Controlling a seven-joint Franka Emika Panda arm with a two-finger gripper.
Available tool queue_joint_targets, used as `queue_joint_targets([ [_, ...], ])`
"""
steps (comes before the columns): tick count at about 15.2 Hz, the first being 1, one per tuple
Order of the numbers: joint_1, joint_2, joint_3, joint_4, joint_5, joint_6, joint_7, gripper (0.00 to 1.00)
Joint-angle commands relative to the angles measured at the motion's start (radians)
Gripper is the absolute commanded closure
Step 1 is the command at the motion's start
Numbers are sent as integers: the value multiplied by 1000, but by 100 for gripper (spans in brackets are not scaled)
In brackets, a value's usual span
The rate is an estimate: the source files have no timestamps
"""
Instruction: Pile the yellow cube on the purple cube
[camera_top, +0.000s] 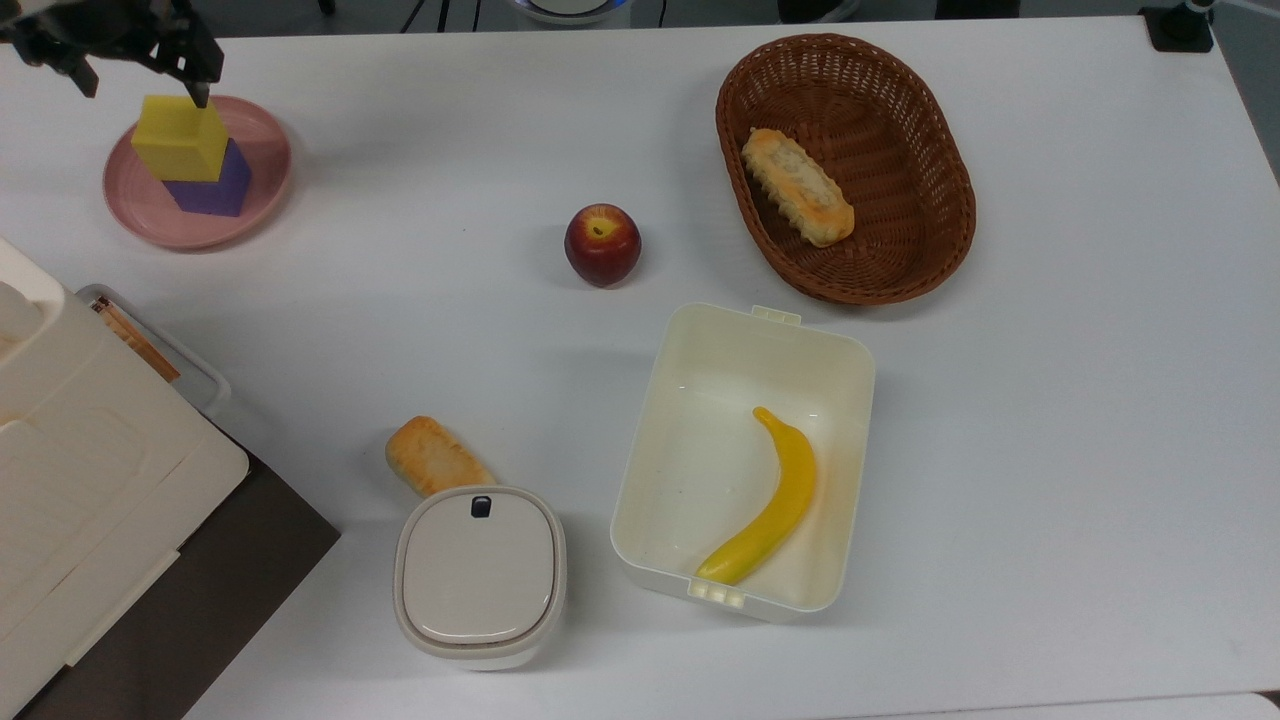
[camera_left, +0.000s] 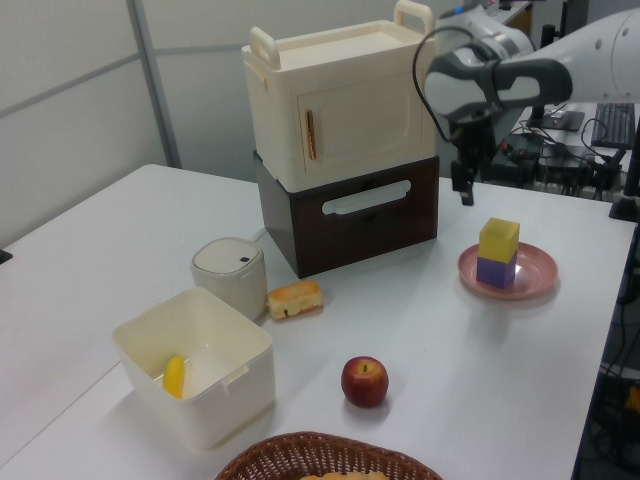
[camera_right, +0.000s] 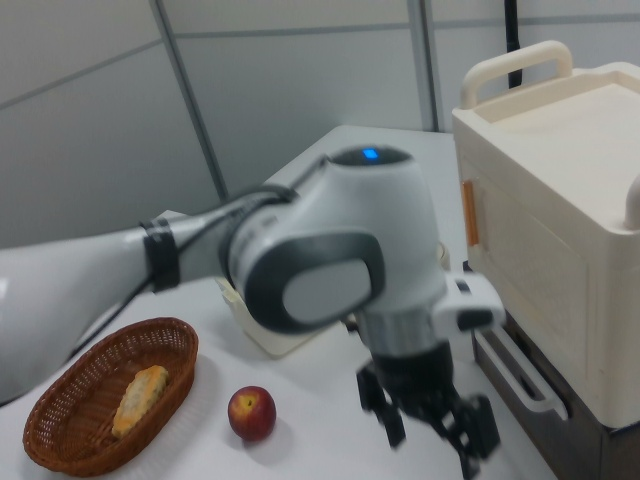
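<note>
Hovering w/ claw (camera_top: 140, 75) spread, just above yellow cube (camera_top: 181, 137) sitting on purple cube (camera_top: 212, 183); risking toppling stack if dipping or swinging sideways.

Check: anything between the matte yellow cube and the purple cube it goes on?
Nothing visible. The matte yellow cube already sits directly on the matte purple cube, on the pink plate. The gripper hangs above it, jaws open, touching neither.
</note>
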Motion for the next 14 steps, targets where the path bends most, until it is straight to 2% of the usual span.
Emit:
queue_joint_targets([
  [1, 82, -29, 16, 45, 39, -35, 117, 0],
  [6, 191, -91, 50, 95, 98, -120, 162, 0],
  [10, 198, -105, 146, 105, 101, -118, 203, 0],
  [14, 198, -85, 206, 95, 96, -107, 212, 0],
])
